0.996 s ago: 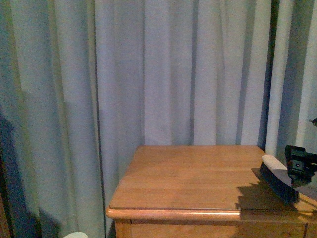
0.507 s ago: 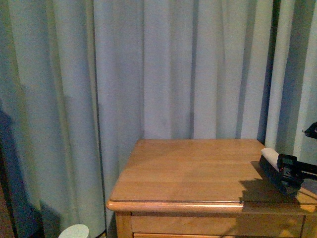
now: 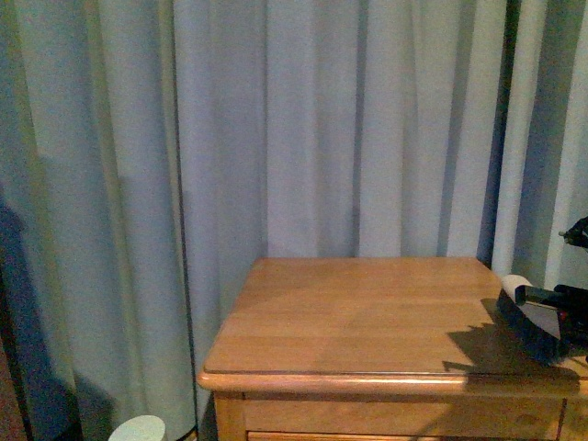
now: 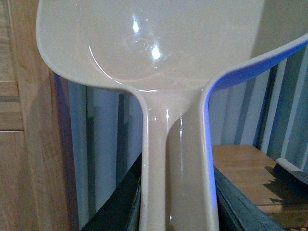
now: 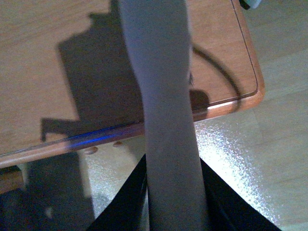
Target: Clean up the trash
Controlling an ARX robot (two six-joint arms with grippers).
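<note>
No crumpled white wad of trash shows in any view. My left gripper (image 4: 177, 204) is shut on the handle of the smooth beige dustpan (image 4: 154, 43), whose scoop fills the left wrist view and looks empty. My right gripper (image 5: 173, 202) is shut on the pale handle of the brush (image 5: 161, 96), held over the near edge of the wooden table (image 5: 43, 62). In the front view the brush (image 3: 537, 329) with its dark bristles sits low over the table's right edge, with the right gripper (image 3: 574, 308) behind it. The left arm is out of the front view.
The wooden table (image 3: 358, 312) has a rounded front rim and a drawer front below. Pale curtains (image 3: 276, 129) hang close behind it and to its left. A pale round object (image 3: 138, 428) stands on the floor at the lower left. Shiny floor (image 5: 240, 159) lies beside the table.
The brush and my right gripper have moved to the right, toward the table's right edge. The front view shifted slightly, so the table sits a little higher in the picture.
</note>
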